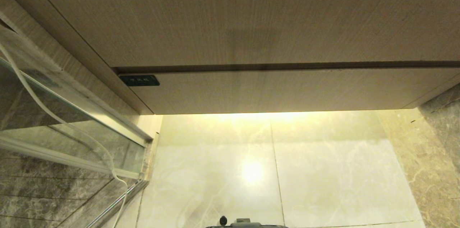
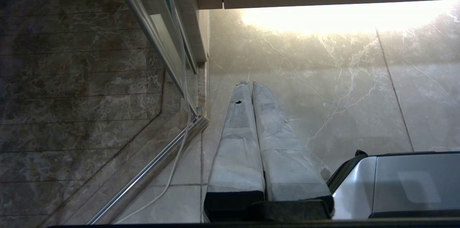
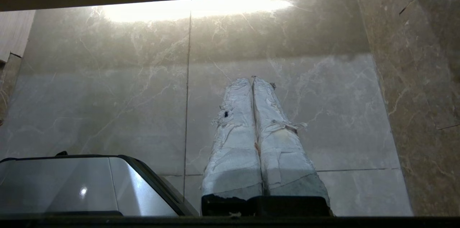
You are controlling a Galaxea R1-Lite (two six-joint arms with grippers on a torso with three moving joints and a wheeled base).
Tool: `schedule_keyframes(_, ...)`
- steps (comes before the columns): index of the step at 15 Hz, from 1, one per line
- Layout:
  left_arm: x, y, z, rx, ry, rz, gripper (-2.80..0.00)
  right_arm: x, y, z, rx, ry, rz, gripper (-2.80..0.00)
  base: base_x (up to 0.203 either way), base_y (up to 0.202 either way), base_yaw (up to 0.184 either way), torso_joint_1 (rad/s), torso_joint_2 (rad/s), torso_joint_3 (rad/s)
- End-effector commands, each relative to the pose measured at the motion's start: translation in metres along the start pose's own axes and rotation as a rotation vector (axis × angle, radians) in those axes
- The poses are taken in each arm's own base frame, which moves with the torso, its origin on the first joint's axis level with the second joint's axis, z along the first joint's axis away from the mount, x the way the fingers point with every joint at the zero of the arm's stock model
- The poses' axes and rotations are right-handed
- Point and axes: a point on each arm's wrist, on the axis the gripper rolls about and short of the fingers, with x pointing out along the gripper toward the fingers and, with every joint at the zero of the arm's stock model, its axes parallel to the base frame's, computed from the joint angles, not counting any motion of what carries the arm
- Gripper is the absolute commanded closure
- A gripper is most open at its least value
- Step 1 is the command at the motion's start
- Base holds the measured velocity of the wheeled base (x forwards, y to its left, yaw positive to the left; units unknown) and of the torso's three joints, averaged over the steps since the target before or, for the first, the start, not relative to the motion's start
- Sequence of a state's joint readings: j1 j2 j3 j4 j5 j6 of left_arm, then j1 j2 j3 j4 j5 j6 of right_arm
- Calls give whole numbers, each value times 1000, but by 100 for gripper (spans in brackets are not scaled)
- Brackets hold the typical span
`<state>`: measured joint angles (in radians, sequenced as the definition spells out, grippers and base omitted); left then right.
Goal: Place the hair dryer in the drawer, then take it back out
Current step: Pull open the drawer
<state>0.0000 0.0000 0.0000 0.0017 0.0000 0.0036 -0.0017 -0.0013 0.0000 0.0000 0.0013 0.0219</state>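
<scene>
The drawer (image 1: pixel 287 91) is a wide, shallow wood-grain front with a small dark label (image 1: pixel 139 80) at its left corner. It is pushed in flush under a taller plain wood panel (image 1: pixel 233 16). The hair dryer is out of view. Neither arm appears in the head view. In the left wrist view my left gripper (image 2: pixel 249 83) hangs over the pale floor, its taped fingers pressed together with nothing between them. My right gripper (image 3: pixel 252 78) hangs the same way over the floor tiles, shut and empty.
A glass partition with a metal frame (image 1: pixel 75 113) stands at the left, with a white cord (image 1: pixel 54 116) trailing down it. Glossy marble floor tiles (image 1: pixel 273 170) lie below the cabinet. A brown marble wall (image 1: pixel 438 141) closes the right. My base (image 1: pixel 244 224) shows at the bottom.
</scene>
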Motion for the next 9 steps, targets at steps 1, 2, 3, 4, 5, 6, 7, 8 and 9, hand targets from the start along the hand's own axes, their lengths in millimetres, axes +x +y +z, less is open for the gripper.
schedule_keyframes(1,0,0,0,1,0,0,0,0,0,-1,1,3,0,0,0,0,0,0,0,0)
schedule_keyframes(2,0,0,0,1,0,0,0,0,0,-1,1,3,0,0,0,0,0,0,0,0)
schedule_keyframes(3,0,0,0,1,0,0,0,0,0,-1,1,3,0,0,0,0,0,0,0,0)
schedule_keyframes(4,0,0,0,1,1,0,0,0,0,0,1,1,0,0,0,0,0,0,0,0)
schedule_keyframes(5,0,0,0,0,1,0,0,0,0,-1,3,1,0,0,0,0,0,0,0,0)
schedule_keyframes(6,0,0,0,0,0,0,0,0,0,-1,3,3,0,0,0,0,0,0,0,0)
schedule_keyframes(7,0,0,0,0,0,0,0,0,0,-1,3,2,0,0,0,0,0,0,0,0)
schedule_keyframes(8,0,0,0,1,1,0,0,0,0,-1,3,2,0,0,0,0,0,0,0,0)
schedule_keyframes(9,0,0,0,-1,0,0,0,0,0,-1,3,1,0,0,0,0,0,0,0,0)
